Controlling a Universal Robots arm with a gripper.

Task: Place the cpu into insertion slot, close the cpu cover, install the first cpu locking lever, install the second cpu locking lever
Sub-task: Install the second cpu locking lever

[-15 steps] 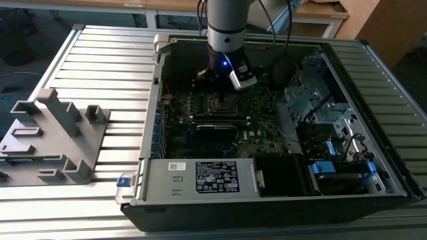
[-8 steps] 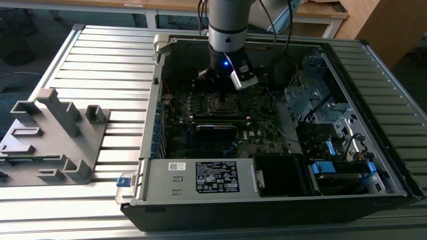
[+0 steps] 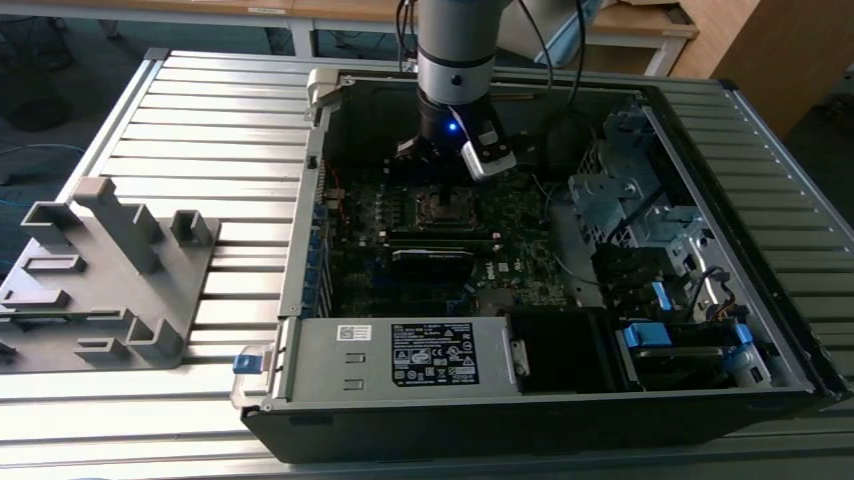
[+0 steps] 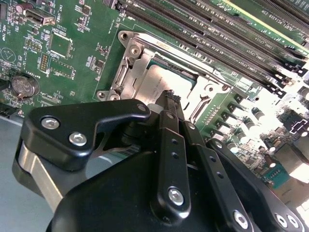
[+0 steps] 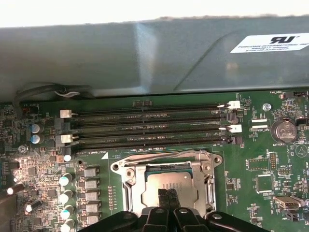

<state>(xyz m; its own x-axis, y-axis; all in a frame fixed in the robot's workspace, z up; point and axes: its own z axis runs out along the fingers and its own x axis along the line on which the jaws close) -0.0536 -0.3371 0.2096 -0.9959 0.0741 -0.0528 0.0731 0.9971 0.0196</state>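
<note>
The arm reaches down into the open computer case (image 3: 747, 380), and its gripper (image 3: 451, 178) hangs just above the insertion slot (image 3: 450, 205) in the far half of the motherboard (image 3: 400, 270), toward the exterior view's left of the drive cages.

In both wrist views the two black fingers (image 5: 167, 199) are pressed together side by side with no gap between them, holding nothing. Their tips stand right over the cpu (image 5: 170, 182), whose dull grey top lies flat inside the slot (image 5: 126, 180); whether the tips touch the metal cannot be told.

The cpu cover (image 5: 164, 157) lies down around the cpu (image 4: 161, 82), its silvery frame (image 4: 140, 55) bordering the grey square on the sides that show. Beyond the slot run the long dark memory slots (image 5: 145, 128).
</note>
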